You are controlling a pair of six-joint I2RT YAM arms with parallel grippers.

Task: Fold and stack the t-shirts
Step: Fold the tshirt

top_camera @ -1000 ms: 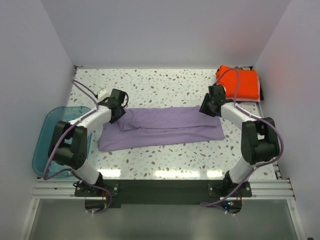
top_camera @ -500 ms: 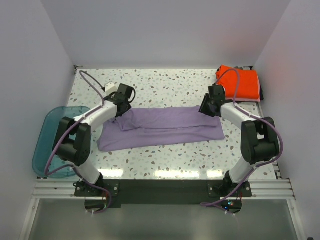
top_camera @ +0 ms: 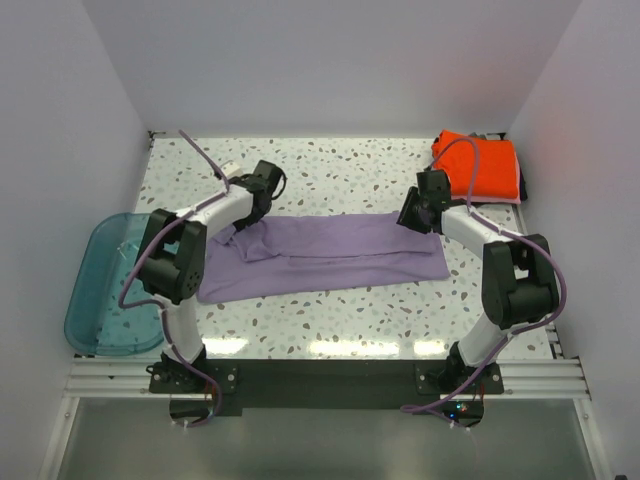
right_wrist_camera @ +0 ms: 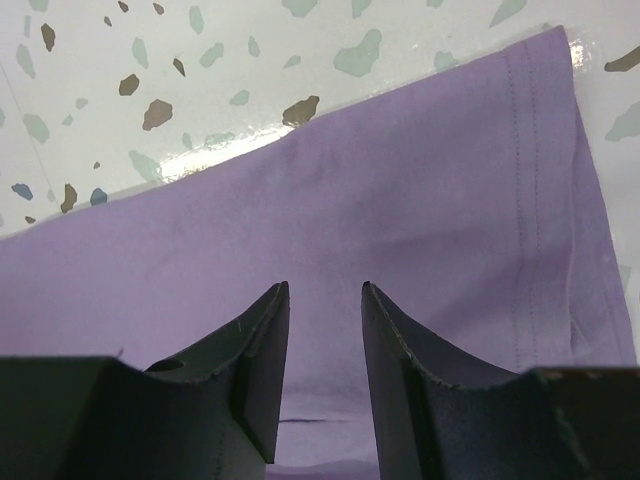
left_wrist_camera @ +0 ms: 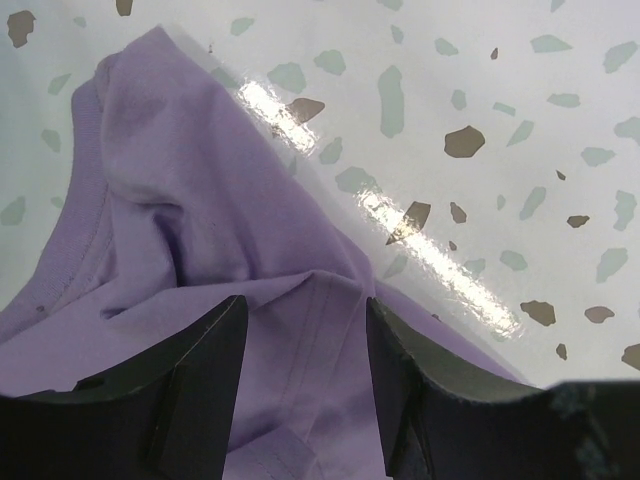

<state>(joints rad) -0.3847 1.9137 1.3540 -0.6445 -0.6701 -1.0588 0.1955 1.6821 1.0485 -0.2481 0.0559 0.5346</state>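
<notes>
Because the lavender t-shirt (top_camera: 330, 250) lies as a long folded band across the tabletop (top_camera: 340, 165), each arm hovers at a far corner. Left fingers (left_wrist_camera: 190, 390) stand wide, right fingers (right_wrist_camera: 250, 370) narrower; neither holds cloth. The orange-red t-shirt (top_camera: 480, 165) sits folded at the far-right corner.

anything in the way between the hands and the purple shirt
Nothing visible. The left hand and right hand both hang directly over the purple shirt, jaws apart, with only bare cloth showing between them. The orange shirt lies off at the far right corner, apart from both.
</notes>
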